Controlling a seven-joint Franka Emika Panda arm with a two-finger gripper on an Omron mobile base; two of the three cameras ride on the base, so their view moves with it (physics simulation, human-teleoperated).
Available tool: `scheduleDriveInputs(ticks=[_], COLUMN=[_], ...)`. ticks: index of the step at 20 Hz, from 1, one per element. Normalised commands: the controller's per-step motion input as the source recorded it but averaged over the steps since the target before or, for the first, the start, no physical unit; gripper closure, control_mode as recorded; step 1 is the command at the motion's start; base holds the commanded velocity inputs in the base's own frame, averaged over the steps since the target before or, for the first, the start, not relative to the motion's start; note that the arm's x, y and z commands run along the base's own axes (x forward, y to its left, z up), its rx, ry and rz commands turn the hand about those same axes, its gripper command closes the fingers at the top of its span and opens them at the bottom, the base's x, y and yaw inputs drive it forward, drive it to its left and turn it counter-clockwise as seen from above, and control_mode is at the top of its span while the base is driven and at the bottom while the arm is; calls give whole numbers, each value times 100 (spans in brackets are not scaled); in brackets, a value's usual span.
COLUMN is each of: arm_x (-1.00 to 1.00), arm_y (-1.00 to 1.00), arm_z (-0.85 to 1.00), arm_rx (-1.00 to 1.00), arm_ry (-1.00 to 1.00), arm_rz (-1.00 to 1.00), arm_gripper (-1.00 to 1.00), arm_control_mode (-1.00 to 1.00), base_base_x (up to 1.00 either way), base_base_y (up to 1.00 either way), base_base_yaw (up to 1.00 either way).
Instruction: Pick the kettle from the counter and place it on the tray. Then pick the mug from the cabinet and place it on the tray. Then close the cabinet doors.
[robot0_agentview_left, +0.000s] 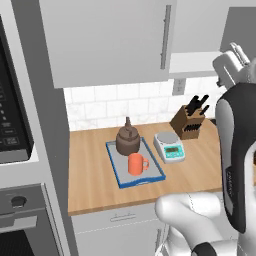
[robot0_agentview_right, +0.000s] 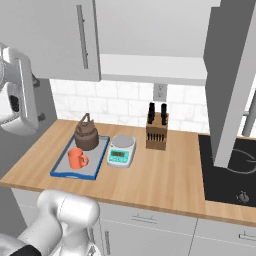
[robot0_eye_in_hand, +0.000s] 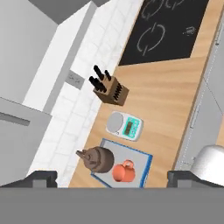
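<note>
On the wooden desk (robot0_agentview_left: 95, 175) the blue-rimmed tray (robot0_agentview_left: 123, 176) lies with its long axis running from the front edge toward the tiled wall. The kettle (robot0_agentview_left: 128, 139) sits on its far end, handle upright; the mug (robot0_agentview_left: 136, 164) stands just in front, loop handle toward the scale (robot0_agentview_left: 169, 146). The fingers (robot0_eye_in_hand: 112, 180) hang high above, spread wide, holding nothing. One cabinet door (robot0_agentview_right: 231, 80) stands open.

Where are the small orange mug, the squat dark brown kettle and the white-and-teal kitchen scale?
small orange mug (robot0_agentview_left: 135, 164), left base view, on its side wall.
squat dark brown kettle (robot0_agentview_right: 86, 138), right base view, on its belly.
white-and-teal kitchen scale (robot0_eye_in_hand: 124, 126), hand view, on its top.
</note>
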Motion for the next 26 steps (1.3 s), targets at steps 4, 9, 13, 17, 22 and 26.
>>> scheduleDriveInputs(ticks=[4,9,13,17,22,26], arm_x=[0,28,35,19,8,-11], arm_y=[-70,-74,-69,-46,-60,-64], arm_z=[-20,-26,-33,-42,-20,-7], arm_rx=[5,1,1,-5,0,0], arm_ry=[-14,0,1,-5,-21,-34], arm_rz=[-4,-13,-24,-31,-34,-31], arm_gripper=[-100,-100,-100,-100,-100,-100], arm_control_mode=[-100,-100,-100,-100,-100,-100], base_base_x=[0,0,0,0,0,0], base_base_y=[0,0,0,0,0,0], base_base_yaw=[0,0,0,0,0,0])
